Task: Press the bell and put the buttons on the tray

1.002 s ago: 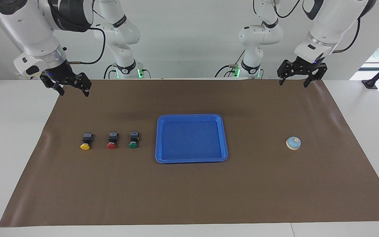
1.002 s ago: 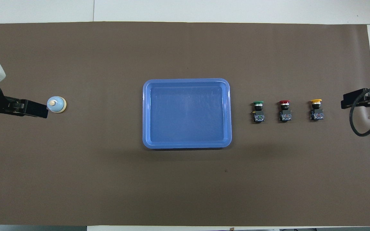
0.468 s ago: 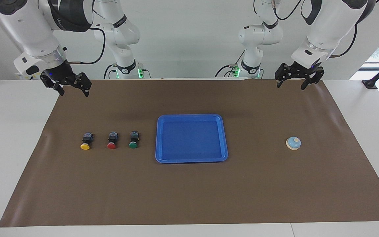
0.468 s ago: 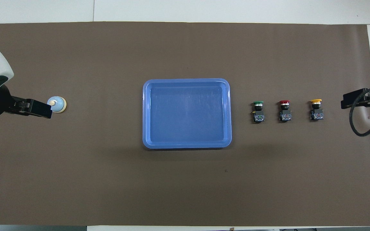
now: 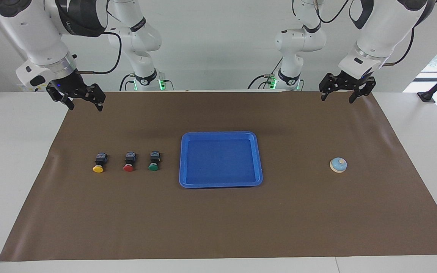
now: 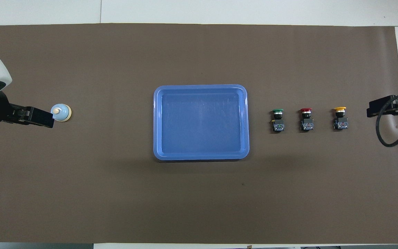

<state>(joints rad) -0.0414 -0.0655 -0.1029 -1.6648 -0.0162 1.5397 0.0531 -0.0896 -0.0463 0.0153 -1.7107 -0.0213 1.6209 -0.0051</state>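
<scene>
**Left arm stirs above the bell's end; nothing pressed, nothing placed**

Only the left gripper (image 5: 343, 93) has shifted since a second ago, and barely; it hangs raised over the bell's end of the mat, fingers spread apart and holding nothing. By contrast the right gripper (image 5: 78, 99) has not budged; it waits over its own corner of the mat, also spread wide and empty.

What the coming press turns on is this: the bell (image 5: 338, 165) stands on the mat lower than the left gripper and about as far out from the robots, off to its side, with clear air between the two. In the overhead view the gripper's dark finger overlaps the bell's edge, but the facing view shows it well above and apart. My judgement is that the left arm, plainly the nearer one, must shift sideways and descend onto the cream knob.

All three buttons lie in a row at the right gripper's end, yellow button (image 5: 98, 165) most nearly ahead of that gripper, then red button (image 5: 129, 163), then green button (image 5: 154, 162) next to the tray. Each lies on its side, long axis pointing away from the robots, cap outermost.

Between both grippers sits the tray (image 5: 183, 159), with nothing in it
</scene>
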